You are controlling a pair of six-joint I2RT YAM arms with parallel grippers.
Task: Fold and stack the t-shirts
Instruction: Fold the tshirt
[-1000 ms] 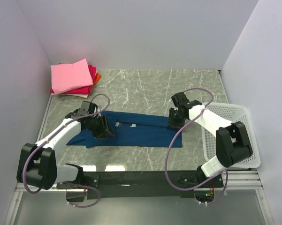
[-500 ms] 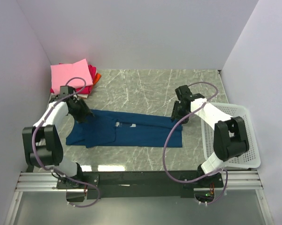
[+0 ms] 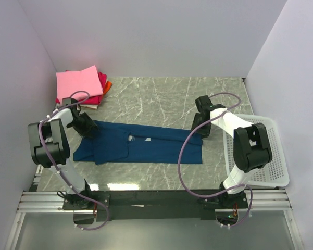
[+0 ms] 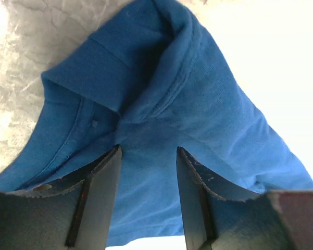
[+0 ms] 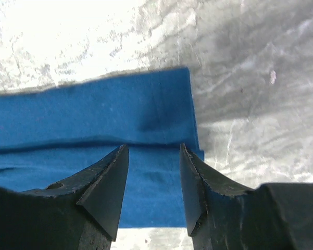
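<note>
The dark blue t-shirt point(image 3: 146, 145) lies folded into a long band across the marble table; its print is mostly hidden. My left gripper point(image 3: 88, 129) is open over the shirt's left end, where the cloth is bunched and creased point(image 4: 161, 88). My right gripper point(image 3: 199, 131) is open over the shirt's right end, above its folded edge point(image 5: 161, 112). Neither gripper holds cloth. Folded pink point(image 3: 79, 85), magenta-red point(image 3: 102, 79) and orange point(image 3: 108, 85) shirts are stacked at the back left corner.
A white plastic mesh basket point(image 3: 265, 156) stands at the right edge of the table. Grey walls close in the back and both sides. The arm bases sit on a black rail point(image 3: 156, 199) at the near edge.
The left arm has swung from the shirt's middle-left out to its far left end. The right gripper has shifted slightly toward the shirt's right end. The shirt's left part now lies flatter.
</note>
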